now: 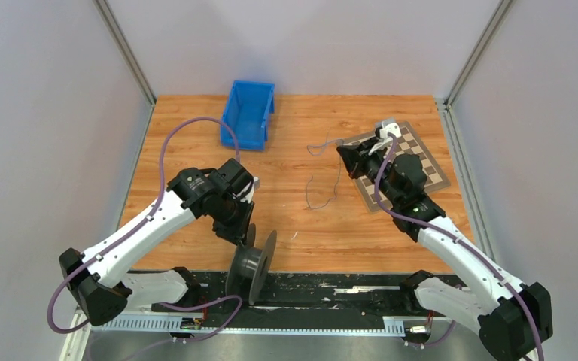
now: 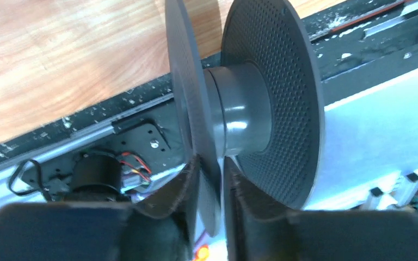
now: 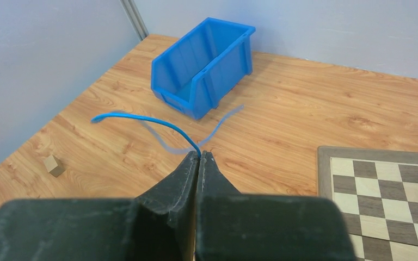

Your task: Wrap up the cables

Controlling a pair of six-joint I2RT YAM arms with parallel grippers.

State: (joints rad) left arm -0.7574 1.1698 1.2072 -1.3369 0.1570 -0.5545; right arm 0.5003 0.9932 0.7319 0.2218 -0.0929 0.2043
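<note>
The cable point(image 1: 323, 180) is a thin dark wire hanging in loose curls from my right gripper above mid-table; in the right wrist view it shows as a blue strand point(image 3: 141, 120) running out from my fingertips. My right gripper point(image 1: 344, 153) point(image 3: 200, 156) is shut on the cable above the table, left of the chessboard. My left gripper point(image 1: 247, 239) point(image 2: 211, 168) is shut on one flange of a dark grey spool point(image 1: 254, 265) point(image 2: 239, 106), holding it upright on edge at the table's near edge. The spool's core is bare.
A blue bin point(image 1: 249, 113) point(image 3: 202, 65) stands at the back, left of centre. A chessboard mat point(image 1: 414, 159) point(image 3: 392, 190) lies at the right under my right arm. A small wooden block point(image 3: 54, 165) lies on the table. Black rails point(image 1: 331, 289) run along the near edge.
</note>
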